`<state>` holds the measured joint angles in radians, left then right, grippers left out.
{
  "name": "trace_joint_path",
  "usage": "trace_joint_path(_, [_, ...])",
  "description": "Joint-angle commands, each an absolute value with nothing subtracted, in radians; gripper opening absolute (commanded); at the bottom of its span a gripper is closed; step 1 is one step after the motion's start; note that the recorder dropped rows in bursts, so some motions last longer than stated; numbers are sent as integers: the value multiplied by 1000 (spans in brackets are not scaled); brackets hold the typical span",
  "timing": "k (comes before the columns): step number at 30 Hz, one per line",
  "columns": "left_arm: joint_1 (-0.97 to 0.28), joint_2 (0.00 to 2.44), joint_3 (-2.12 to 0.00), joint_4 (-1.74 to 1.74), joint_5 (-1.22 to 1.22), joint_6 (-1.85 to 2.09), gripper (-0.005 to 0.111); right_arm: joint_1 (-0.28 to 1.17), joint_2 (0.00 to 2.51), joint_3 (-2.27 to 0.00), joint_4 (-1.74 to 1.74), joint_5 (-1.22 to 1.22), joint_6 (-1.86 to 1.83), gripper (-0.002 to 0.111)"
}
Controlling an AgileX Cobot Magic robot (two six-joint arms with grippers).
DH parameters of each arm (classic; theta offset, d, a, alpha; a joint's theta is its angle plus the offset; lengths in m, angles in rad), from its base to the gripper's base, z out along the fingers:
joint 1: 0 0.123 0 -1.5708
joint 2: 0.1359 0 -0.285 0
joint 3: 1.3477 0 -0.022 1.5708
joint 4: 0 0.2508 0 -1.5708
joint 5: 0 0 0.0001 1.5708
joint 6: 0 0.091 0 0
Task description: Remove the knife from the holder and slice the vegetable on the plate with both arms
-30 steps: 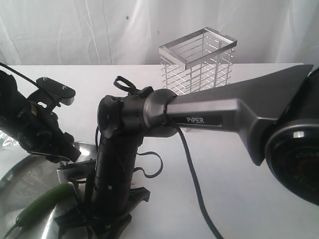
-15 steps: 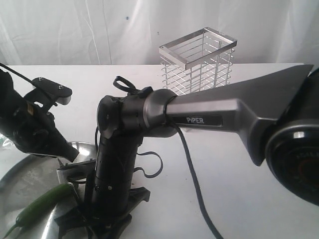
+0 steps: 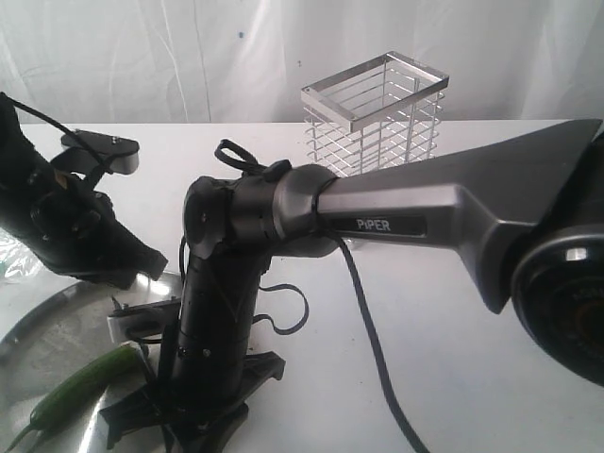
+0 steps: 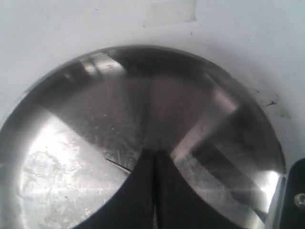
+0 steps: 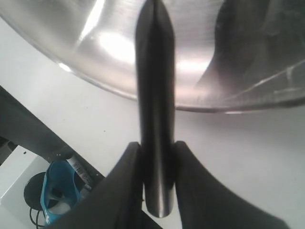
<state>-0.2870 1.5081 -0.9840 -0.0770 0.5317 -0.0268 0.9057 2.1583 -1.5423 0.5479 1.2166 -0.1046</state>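
Knife (image 5: 155, 109) clamped between right gripper (image 5: 155, 164) fingers, over plate (image 5: 248, 71).

Plate (image 4: 62, 157): polished steel, finely scratched, mirror-bright. Holder (image 3: 375, 118): thin silver wire with a flat metal rim. Vegetable (image 3: 83, 382): glossy green skin. Knife (image 5: 155, 109): dark, smooth, satin sheen. Right arm (image 3: 425, 212): glossy black casing. Table (image 3: 453, 359): matt white.

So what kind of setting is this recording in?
Probably a staged robot test bench, not a real kitchen: a plain white table against a white curtain, with only a wire holder, a steel plate and one green vegetable set out.
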Motion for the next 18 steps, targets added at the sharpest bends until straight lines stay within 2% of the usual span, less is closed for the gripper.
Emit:
trace_joint_path(1, [-291,1547,-985,-125,568,20,0,905,2121,-1545,544,1221,-90,2])
trace_joint_path(18, [-291,1554,-845,-121,403,26,0,905,2006,-1545,437,1221,12,2])
